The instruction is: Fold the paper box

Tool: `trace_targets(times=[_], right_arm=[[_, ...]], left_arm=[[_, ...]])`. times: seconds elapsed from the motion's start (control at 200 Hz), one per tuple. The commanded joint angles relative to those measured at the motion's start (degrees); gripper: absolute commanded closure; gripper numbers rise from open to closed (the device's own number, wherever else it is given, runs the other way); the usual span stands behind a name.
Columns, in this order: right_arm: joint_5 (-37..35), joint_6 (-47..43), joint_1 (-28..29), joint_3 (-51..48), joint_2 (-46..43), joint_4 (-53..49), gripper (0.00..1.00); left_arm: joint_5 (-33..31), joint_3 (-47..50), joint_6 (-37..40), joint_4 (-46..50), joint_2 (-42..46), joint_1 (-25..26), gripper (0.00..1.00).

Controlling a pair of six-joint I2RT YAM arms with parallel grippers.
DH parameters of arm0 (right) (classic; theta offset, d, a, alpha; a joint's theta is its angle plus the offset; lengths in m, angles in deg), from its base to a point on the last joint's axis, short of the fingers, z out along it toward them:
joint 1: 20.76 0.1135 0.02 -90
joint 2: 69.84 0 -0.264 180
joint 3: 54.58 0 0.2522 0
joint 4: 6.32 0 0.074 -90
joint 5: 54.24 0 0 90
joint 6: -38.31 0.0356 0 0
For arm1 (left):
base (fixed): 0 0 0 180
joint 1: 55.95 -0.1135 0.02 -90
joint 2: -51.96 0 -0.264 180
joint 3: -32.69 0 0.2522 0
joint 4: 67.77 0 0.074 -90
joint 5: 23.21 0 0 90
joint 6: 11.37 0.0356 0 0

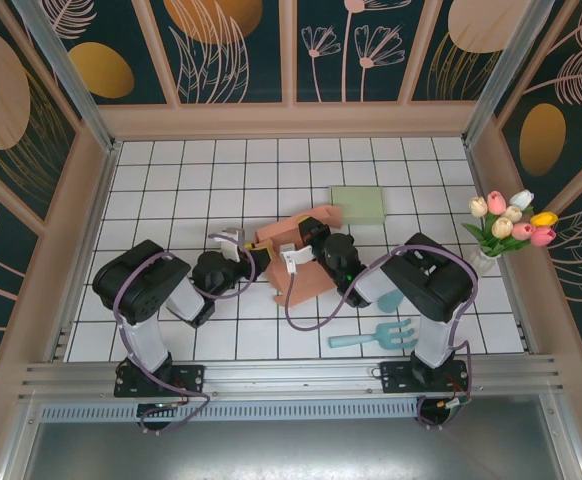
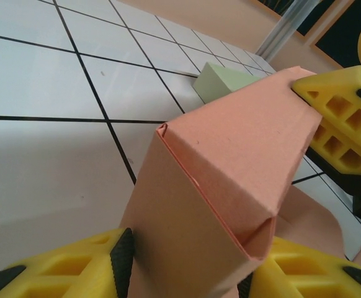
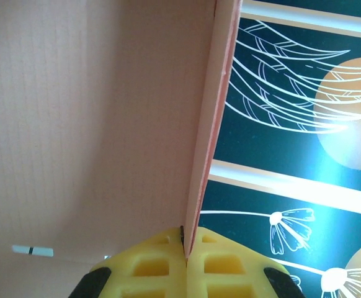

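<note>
left tool (image 2: 190, 268): part open around paper box (image 1: 306, 262) corner | right tool (image 3: 185, 247): clenched on its panel edge

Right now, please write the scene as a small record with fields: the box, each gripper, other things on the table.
paper box: pink, partly folded, in the middle of the table
left gripper: part open around a folded corner of the box
right gripper: shut, pinching a thin panel edge
behind box: green block
far right: tulips in a vase
near right: blue rake
</note>
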Motion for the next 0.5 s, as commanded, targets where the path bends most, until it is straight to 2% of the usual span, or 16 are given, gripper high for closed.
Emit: trace_targets(times=[0.0, 0.075, 0.495], right_arm=[[2.75, 0.34, 2.01, 0.4, 1.46, -4.38, 1.0], [2.88, 0.43, 2.2, 0.19, 1.26, -4.48, 1.0], [1.62, 4.57, 3.25, 1.69, 0.24, -11.12, 1.0]], left_arm=[[-4.07, -1.72, -1.02, -0.3, -0.95, 0.82, 0.53], [-6.87, -2.36, -0.85, 1.18, -1.06, 0.86, 0.53], [-12.92, -7.64, 0.22, 2.38, -6.11, 1.71, 0.54]])
